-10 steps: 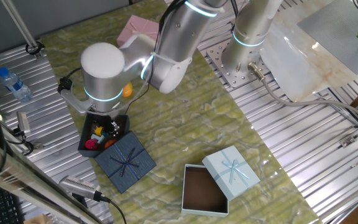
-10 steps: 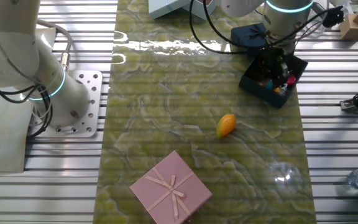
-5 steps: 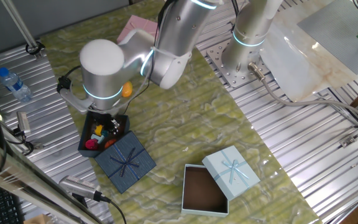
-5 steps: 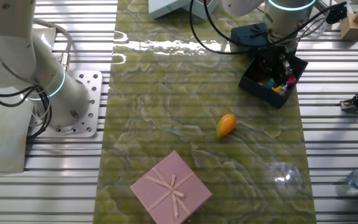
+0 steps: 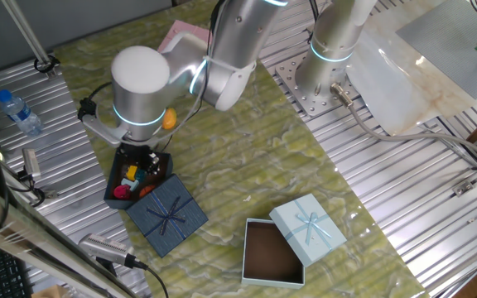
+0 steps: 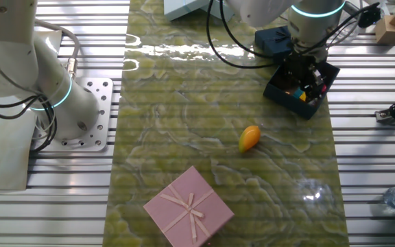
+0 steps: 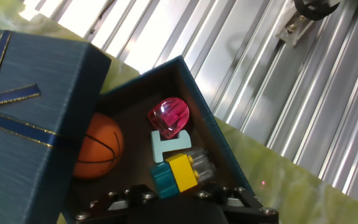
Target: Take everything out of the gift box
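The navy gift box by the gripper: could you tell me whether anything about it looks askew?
Yes. Its ribboned lid sits tilted, overlapping one corner of the gift box and part of the little basketball. The pink toy and yellow-teal block lie loose inside.

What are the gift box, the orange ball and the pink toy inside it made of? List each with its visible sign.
Gift box: looks like card wrapped in navy textured paper; fine linen-like grain, thin gold-edged ribbon, matte.
Orange ball: probably rubber or soft plastic; dull surface, black basketball seams.
Pink toy: seems translucent hard plastic; glossy, light passes through it.
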Motion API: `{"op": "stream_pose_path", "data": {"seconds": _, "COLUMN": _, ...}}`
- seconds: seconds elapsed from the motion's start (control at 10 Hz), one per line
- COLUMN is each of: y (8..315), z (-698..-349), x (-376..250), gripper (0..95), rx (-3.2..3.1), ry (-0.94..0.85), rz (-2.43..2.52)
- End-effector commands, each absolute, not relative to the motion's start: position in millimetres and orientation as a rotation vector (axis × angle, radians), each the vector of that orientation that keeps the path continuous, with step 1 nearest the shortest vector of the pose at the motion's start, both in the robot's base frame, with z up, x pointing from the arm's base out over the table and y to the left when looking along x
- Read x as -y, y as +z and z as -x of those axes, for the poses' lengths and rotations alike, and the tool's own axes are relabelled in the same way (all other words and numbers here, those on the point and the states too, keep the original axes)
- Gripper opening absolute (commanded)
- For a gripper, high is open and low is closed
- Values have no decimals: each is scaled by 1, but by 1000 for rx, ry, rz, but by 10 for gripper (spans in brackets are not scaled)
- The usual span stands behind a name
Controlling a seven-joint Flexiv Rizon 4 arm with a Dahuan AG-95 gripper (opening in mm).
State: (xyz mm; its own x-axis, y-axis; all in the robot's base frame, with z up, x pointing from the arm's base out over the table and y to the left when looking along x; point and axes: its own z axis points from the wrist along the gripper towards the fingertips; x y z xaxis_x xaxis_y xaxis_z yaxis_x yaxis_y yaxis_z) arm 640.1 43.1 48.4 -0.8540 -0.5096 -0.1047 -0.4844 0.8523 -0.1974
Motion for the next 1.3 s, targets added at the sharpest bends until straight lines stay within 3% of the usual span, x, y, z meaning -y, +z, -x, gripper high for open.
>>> {"op": "stream_pose_path", "data": {"seconds": 0.1, "y": 48, "z": -641, "x": -42, "gripper": 570, "rx": -2857, "ry": -251, "rz": 786}}
{"op": "stream_pose_path", "data": {"seconds": 0.3, "y": 49, "z": -642, "x": -43, "gripper": 570, "rx": -2828, "ry": -256, "rz": 811}}
{"op": "stream_pose_path", "data": {"seconds": 0.4, "y": 47, "z": -643, "x": -43, "gripper": 760, "rx": -2806, "ry": -264, "rz": 825}}
{"op": "stream_pose_path", "data": {"seconds": 1.1, "y": 41, "z": -645, "x": -42, "gripper": 760, "rx": -2795, "ry": -244, "rz": 831}}
{"op": "stream_pose_path", "data": {"seconds": 1.2, "y": 41, "z": -645, "x": -42, "gripper": 570, "rx": -2795, "ry": -235, "rz": 829}}
{"op": "stream_pose_path", "data": {"seconds": 1.3, "y": 41, "z": -645, "x": -42, "gripper": 570, "rx": -2794, "ry": -232, "rz": 831}}
